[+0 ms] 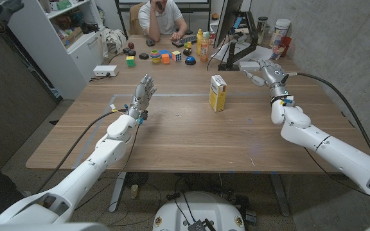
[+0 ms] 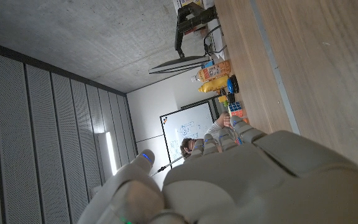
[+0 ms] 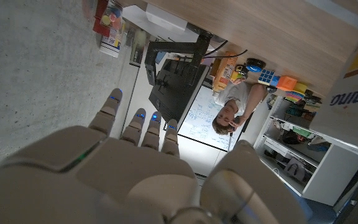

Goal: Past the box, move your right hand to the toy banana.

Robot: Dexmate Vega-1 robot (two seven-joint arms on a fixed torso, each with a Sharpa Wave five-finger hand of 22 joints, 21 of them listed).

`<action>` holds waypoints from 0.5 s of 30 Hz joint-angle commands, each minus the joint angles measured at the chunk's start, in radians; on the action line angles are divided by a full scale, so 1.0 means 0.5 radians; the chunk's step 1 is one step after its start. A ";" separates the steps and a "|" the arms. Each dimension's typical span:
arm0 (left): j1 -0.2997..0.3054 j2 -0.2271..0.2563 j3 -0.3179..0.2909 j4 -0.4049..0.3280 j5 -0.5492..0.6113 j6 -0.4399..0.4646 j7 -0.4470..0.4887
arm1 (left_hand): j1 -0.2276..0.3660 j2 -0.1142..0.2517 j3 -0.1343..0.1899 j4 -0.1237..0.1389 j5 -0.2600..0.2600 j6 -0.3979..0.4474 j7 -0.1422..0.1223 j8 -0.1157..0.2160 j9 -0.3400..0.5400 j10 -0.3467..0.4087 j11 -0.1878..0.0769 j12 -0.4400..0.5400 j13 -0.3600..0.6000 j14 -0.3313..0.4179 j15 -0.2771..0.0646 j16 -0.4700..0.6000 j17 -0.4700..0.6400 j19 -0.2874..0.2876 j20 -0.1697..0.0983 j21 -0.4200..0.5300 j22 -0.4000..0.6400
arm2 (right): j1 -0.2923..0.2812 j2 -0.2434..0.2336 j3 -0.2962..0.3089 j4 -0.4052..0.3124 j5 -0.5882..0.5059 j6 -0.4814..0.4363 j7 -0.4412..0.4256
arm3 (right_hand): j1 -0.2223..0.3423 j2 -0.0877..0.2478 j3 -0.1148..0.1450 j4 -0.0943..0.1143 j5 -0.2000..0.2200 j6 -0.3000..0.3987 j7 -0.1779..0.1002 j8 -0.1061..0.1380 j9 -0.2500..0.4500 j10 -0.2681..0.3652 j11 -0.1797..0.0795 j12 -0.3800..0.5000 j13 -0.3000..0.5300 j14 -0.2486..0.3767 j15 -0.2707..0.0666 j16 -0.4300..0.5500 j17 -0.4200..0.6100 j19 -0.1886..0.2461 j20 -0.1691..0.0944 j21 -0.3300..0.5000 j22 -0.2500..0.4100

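The right hand [image 1: 272, 72] stood open and empty at the table's right side, level with the box [image 1: 218, 93], which stood upright to its left. The banana [image 1: 207, 46] seemed to be the yellow thing among the clutter at the far edge, beyond the box, though too small to confirm. It lay forward-left of the right hand, the nearer. The left hand [image 1: 143, 92] was released too.

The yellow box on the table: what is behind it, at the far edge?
Behind the box, small toys, yellow bottles and a seated person. The toys are too small to pick out a banana.
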 commanded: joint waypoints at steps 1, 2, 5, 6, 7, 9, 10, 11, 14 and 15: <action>0.046 0.008 0.011 -0.094 0.034 0.033 0.070 | -0.001 0.253 0.004 -0.004 0.012 -0.309 0.009 0.010 0.010 -0.270 0.003 0.007 0.007 -0.184 0.005 0.011 0.005 -0.010 -0.012 0.010 0.009 | 0.050 0.005 0.003 0.091 0.006 -0.264 0.036 | 0.003 -0.021 -0.010 0.002 0.020 -0.011 -0.003 0.000 0.008 -0.005 0.002 -0.012 0.006 0.006 0.012 -0.003 0.007 0.020 0.006 -0.006 0.003; 0.051 0.009 0.011 -0.103 0.037 0.036 0.077 | -0.001 0.253 0.004 -0.004 0.012 -0.310 0.008 0.010 0.010 -0.270 0.001 0.007 0.007 -0.184 0.005 0.011 0.005 -0.009 -0.012 0.011 0.009 | 0.053 0.008 0.004 0.099 0.014 -0.288 0.039 | 0.003 -0.021 -0.011 0.002 0.020 -0.012 -0.004 0.000 0.008 -0.005 0.002 -0.012 0.006 0.006 0.012 -0.003 0.007 0.020 0.006 -0.007 0.003; 0.064 0.015 0.013 -0.134 0.046 0.046 0.097 | -0.001 0.253 0.003 -0.004 0.012 -0.310 0.009 0.010 0.010 -0.270 0.004 0.007 0.007 -0.185 0.005 0.011 0.005 -0.010 -0.011 0.011 0.009 | 0.065 0.018 0.007 0.123 0.046 -0.365 0.054 | 0.003 -0.023 -0.014 0.002 0.021 -0.031 -0.009 -0.006 0.008 -0.014 0.003 -0.015 0.006 -0.002 0.018 -0.008 0.007 0.023 0.007 -0.010 0.003; 0.068 0.015 0.014 -0.142 0.048 0.048 0.101 | -0.001 0.253 0.003 -0.004 0.012 -0.310 0.008 0.010 0.010 -0.270 0.001 0.007 0.007 -0.184 0.006 0.011 0.005 -0.010 -0.011 0.011 0.009 | 0.071 0.024 0.006 0.135 0.055 -0.394 0.057 | 0.003 -0.025 -0.016 0.001 0.022 -0.045 -0.011 -0.010 0.009 -0.020 0.006 -0.018 0.007 -0.004 0.021 -0.009 0.007 0.022 0.007 -0.013 0.003; 0.071 0.016 0.015 -0.150 0.052 0.050 0.107 | -0.001 0.253 0.003 -0.004 0.013 -0.310 0.008 0.010 0.010 -0.271 0.000 0.007 0.007 -0.185 0.005 0.011 0.005 -0.009 -0.012 0.011 0.009 | 0.076 0.035 0.007 0.151 0.065 -0.425 0.050 | 0.003 -0.027 -0.019 0.001 0.024 -0.061 -0.011 -0.014 0.009 -0.031 0.008 -0.023 0.007 -0.012 0.026 -0.013 0.007 0.019 0.008 -0.018 0.002; 0.079 0.018 0.016 -0.171 0.060 0.056 0.123 | -0.001 0.253 0.003 -0.004 0.013 -0.310 0.010 0.010 0.010 -0.271 -0.001 0.007 0.007 -0.186 0.006 0.011 0.005 -0.010 -0.012 0.011 0.009 | 0.079 0.052 0.026 0.180 0.109 -0.456 0.028 | 0.002 -0.030 -0.023 0.001 0.025 -0.073 -0.018 -0.015 0.010 -0.043 0.010 -0.027 0.008 -0.019 0.033 -0.016 0.007 0.009 0.009 -0.027 0.002; 0.082 0.019 0.018 -0.180 0.064 0.059 0.129 | -0.001 0.253 0.003 -0.004 0.013 -0.309 0.009 0.010 0.010 -0.270 -0.001 0.007 0.007 -0.185 0.005 0.011 0.005 -0.009 -0.012 0.011 0.009 | 0.083 0.053 0.026 0.195 0.122 -0.465 0.019 | 0.001 -0.031 -0.024 0.001 0.025 -0.076 -0.020 -0.015 0.010 -0.045 0.009 -0.028 0.008 -0.021 0.033 -0.017 0.007 0.006 0.009 -0.029 0.001; 0.086 0.020 0.019 -0.189 0.068 0.064 0.137 | -0.001 0.253 0.003 -0.004 0.013 -0.310 0.009 0.010 0.010 -0.271 0.000 0.007 0.007 -0.185 0.006 0.011 0.005 -0.010 -0.012 0.011 0.009 | 0.087 0.053 0.028 0.209 0.137 -0.477 0.012 | 0.001 -0.032 -0.026 0.001 0.025 -0.077 -0.018 -0.015 0.010 -0.049 0.008 -0.030 0.008 -0.024 0.034 -0.018 0.007 0.002 0.009 -0.033 0.001; 0.093 0.021 0.024 -0.211 0.077 0.079 0.156 | -0.001 0.253 0.002 -0.004 0.013 -0.310 0.009 0.010 0.010 -0.271 0.000 0.007 0.007 -0.185 0.006 0.011 0.005 -0.010 -0.012 0.010 0.009 | 0.103 0.056 0.034 0.245 0.189 -0.522 0.009 | -0.001 -0.036 -0.031 0.002 0.026 -0.100 -0.017 -0.019 0.011 -0.053 0.005 -0.031 0.009 -0.027 0.044 -0.019 0.008 -0.012 0.009 -0.044 0.000; 0.096 0.020 0.025 -0.218 0.080 0.084 0.163 | -0.001 0.253 0.002 -0.004 0.013 -0.310 0.008 0.010 0.010 -0.271 0.000 0.007 0.007 -0.185 0.007 0.011 0.005 -0.010 -0.012 0.011 0.009 | 0.107 0.056 0.039 0.258 0.210 -0.533 0.007 | -0.001 -0.036 -0.032 0.002 0.027 -0.103 -0.019 -0.020 0.011 -0.053 0.004 -0.031 0.009 -0.026 0.047 -0.019 0.008 -0.014 0.009 -0.046 0.000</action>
